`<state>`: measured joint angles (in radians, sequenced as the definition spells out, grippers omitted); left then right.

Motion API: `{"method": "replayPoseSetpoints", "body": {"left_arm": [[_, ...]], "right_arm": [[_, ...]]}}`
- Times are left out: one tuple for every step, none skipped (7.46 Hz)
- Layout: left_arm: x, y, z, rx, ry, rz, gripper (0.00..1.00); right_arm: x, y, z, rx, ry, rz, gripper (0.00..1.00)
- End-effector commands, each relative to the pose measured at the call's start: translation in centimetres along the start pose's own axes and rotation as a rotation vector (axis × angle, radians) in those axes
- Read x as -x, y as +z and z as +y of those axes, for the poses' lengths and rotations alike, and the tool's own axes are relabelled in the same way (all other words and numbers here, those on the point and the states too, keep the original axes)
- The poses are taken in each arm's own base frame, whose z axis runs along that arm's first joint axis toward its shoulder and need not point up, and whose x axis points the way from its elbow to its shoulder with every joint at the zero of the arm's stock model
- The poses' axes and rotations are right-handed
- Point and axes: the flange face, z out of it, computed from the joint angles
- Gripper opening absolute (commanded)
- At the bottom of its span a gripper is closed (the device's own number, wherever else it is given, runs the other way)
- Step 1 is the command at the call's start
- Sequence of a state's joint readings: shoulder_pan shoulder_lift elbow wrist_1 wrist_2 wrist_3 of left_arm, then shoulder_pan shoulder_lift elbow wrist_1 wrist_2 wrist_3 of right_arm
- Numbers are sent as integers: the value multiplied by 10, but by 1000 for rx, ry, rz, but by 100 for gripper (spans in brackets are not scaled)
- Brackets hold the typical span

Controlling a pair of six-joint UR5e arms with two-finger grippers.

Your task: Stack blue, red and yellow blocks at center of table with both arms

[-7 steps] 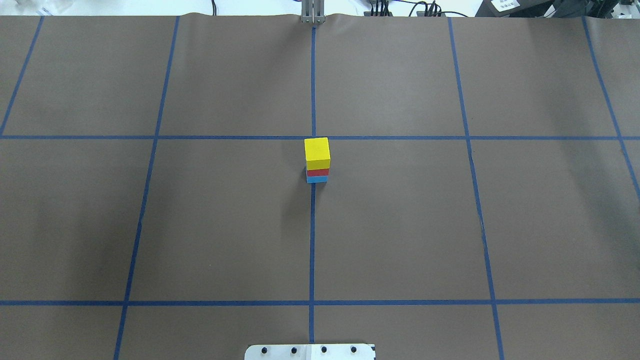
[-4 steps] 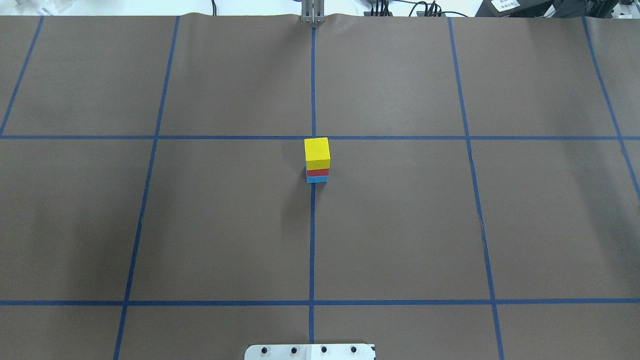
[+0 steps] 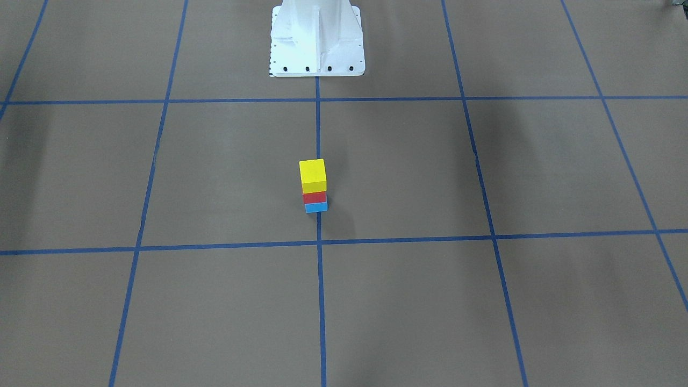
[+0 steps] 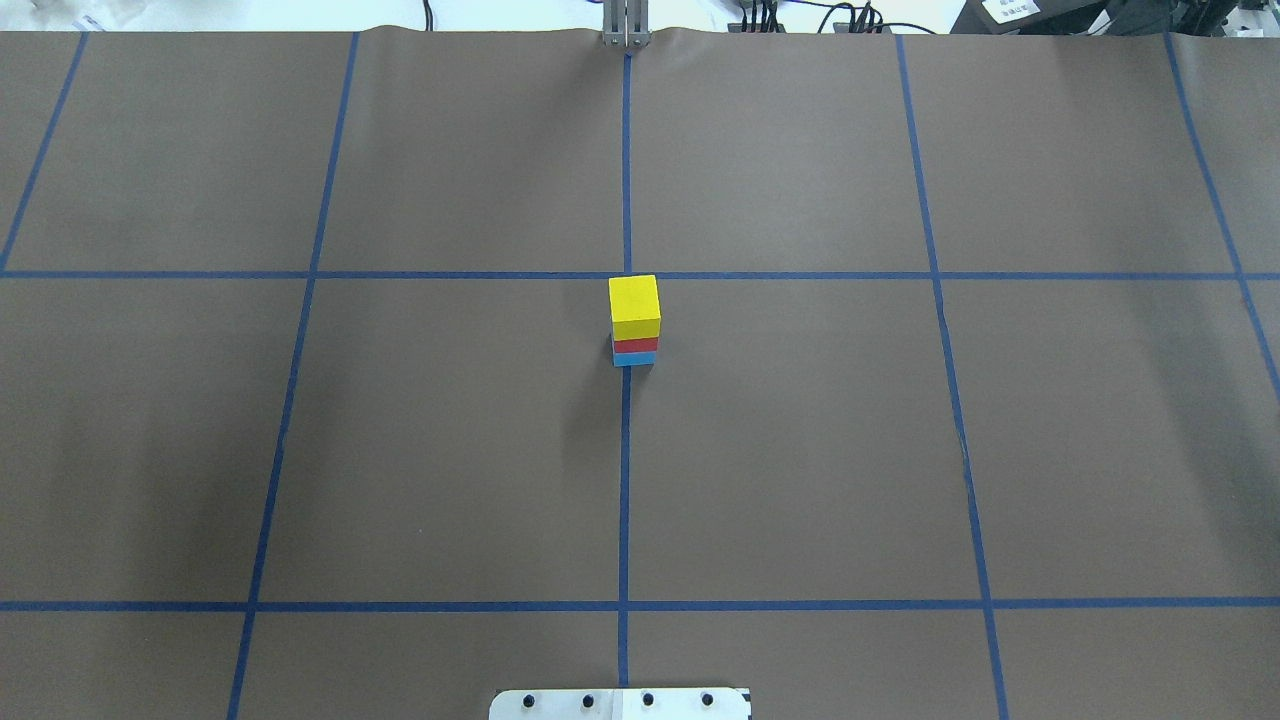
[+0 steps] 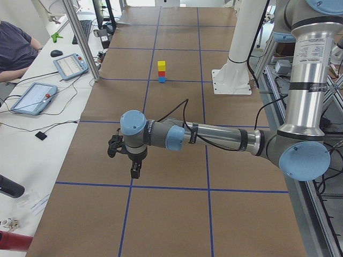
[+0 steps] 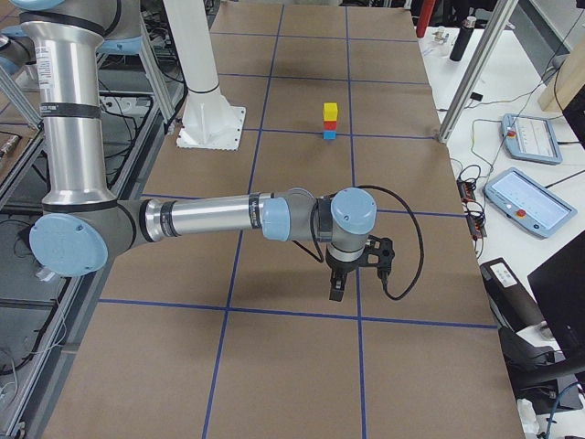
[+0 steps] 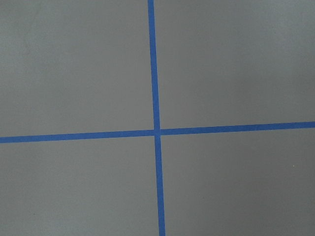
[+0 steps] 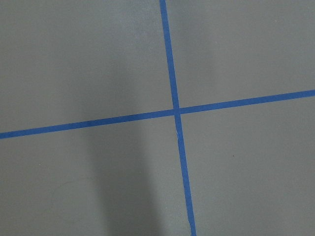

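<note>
The blocks stand as one upright stack at the table's centre: yellow block (image 4: 634, 305) on top, red block (image 4: 634, 345) in the middle, blue block (image 4: 634, 358) at the bottom. The stack also shows in the front-facing view, yellow block (image 3: 312, 174) uppermost. No gripper touches it. My left gripper (image 5: 134, 171) hangs over the table far from the stack, towards the table's left end. My right gripper (image 6: 335, 291) hangs over the table towards the right end. Both show only in side views, so I cannot tell whether they are open or shut. Both wrist views show only brown table and blue tape.
The white robot base (image 3: 317, 37) stands at the table's near edge, in front of the stack. Blue tape lines (image 4: 624, 480) divide the brown table cover. An operator (image 5: 16, 51) and control tablets (image 5: 71, 65) are at a side desk beyond the table's far edge.
</note>
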<state>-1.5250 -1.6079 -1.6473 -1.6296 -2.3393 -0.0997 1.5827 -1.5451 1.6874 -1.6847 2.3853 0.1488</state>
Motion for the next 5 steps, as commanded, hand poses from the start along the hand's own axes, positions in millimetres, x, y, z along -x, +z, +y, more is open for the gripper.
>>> {"method": "replayPoseSetpoints", "body": {"left_arm": [[1,1,0,3,-2,-2,100],[1,1,0,3,-2,-2,100],[1,1,-1,3,-2,-2,100],[1,1,-2,2,-1,-2,100],[-1,0,-3,0,2,-1,100]], "right_arm": [[4,-1,-2,-3,-7,-1,100],[6,-2,-3,-5,-10,-1,100],[7,-1,-4,-5,-14,-1,100],[8,-1,-4,-3,-14,-1,100],[8,-1,-4,-3,-15,-1,100]]}}
